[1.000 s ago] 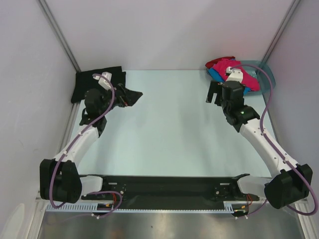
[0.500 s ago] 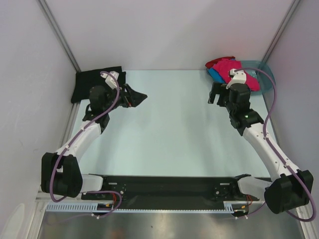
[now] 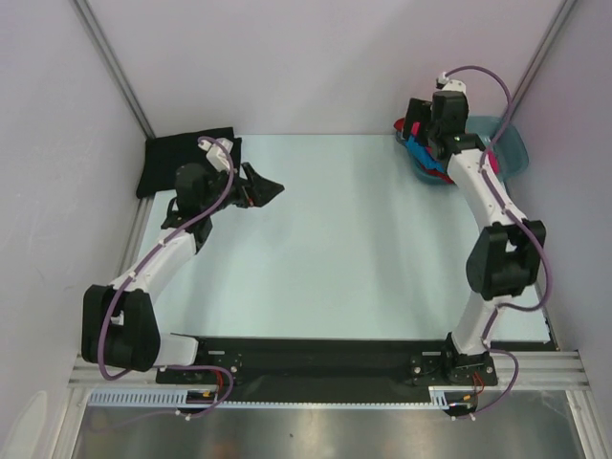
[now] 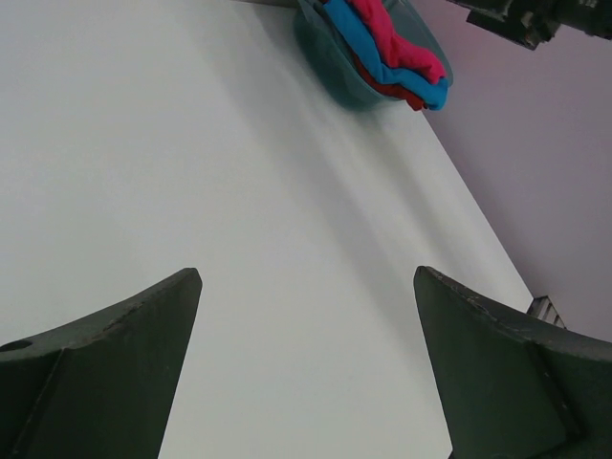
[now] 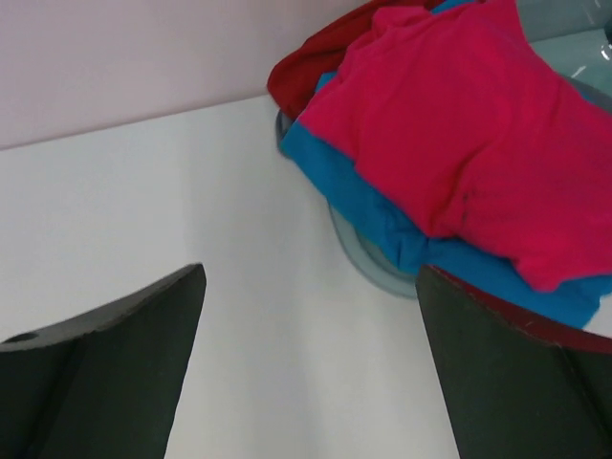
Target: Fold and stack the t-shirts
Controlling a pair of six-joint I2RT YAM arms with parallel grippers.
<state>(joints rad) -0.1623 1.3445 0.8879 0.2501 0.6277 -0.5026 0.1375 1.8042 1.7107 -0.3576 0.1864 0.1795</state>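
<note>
A black t-shirt (image 3: 182,158) lies folded flat at the table's far left corner. A magenta-pink t-shirt (image 5: 478,124) tops a crumpled heap over a blue one (image 5: 382,210) and a red one (image 5: 306,67), all in the teal basin (image 5: 368,263) at the far right. My right gripper (image 5: 311,273) hangs open above the table just left of that heap, with nothing between its fingers. In the top view it (image 3: 413,122) is raised at the basin's left edge. My left gripper (image 3: 271,187) stands open and holds nothing, just right of the black shirt, pointing across the table.
White walls with metal corner posts (image 3: 115,67) close in the table at the back and sides. The basin (image 3: 512,148) sits against the back right corner. In the left wrist view the basin (image 4: 330,57) and the right arm (image 4: 535,19) show far off.
The right arm has stretched out, carrying its open gripper from above the table near the basin to the basin's left edge. The left gripper shifted slightly to the right.
</note>
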